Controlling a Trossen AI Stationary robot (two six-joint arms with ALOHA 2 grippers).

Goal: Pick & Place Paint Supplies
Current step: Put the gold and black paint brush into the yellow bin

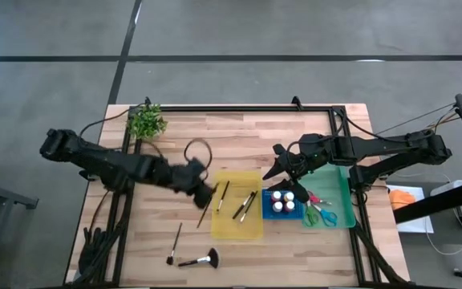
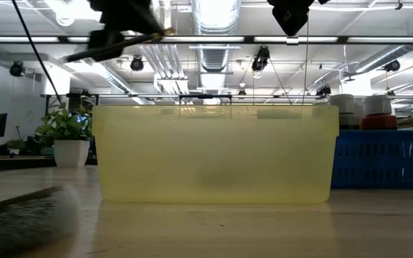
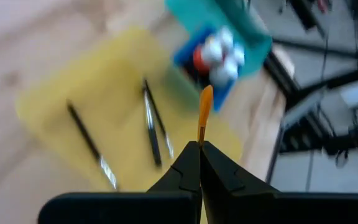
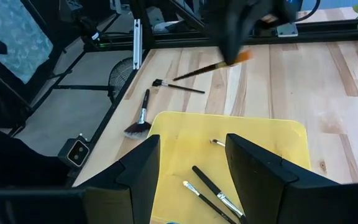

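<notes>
My left gripper (image 1: 203,191) hovers over the near-left edge of the yellow tray (image 1: 257,229), shut on a thin paintbrush (image 1: 204,213). Three thin brushes (image 1: 244,205) lie in that tray. Little paint bottles (image 1: 283,201) stand in the blue tray, and scissors (image 1: 321,212) lie in the green tray. One thin brush (image 1: 175,242) and the black fan brush (image 1: 200,259) lie flat on the table nearer the front. My right gripper (image 1: 283,170) is open in the air beyond the blue tray, touching nothing. My left gripper (image 3: 199,149) pinches the thin paintbrush between its two shut fingers near the brush's orange end (image 3: 204,109), which sticks out past the fingertips. The long dark part (image 4: 197,71) runs out the other side. The brush is lifted clear of the table, tilted a little (image 2: 113,46).
A potted leafy plant (image 1: 147,120) stands at the table's far left corner. A cable loop (image 1: 198,149) on my left arm hangs in the air beyond the yellow tray. A black frame rail (image 1: 239,107) runs along the far edge. Bare wood shows at the front right.
</notes>
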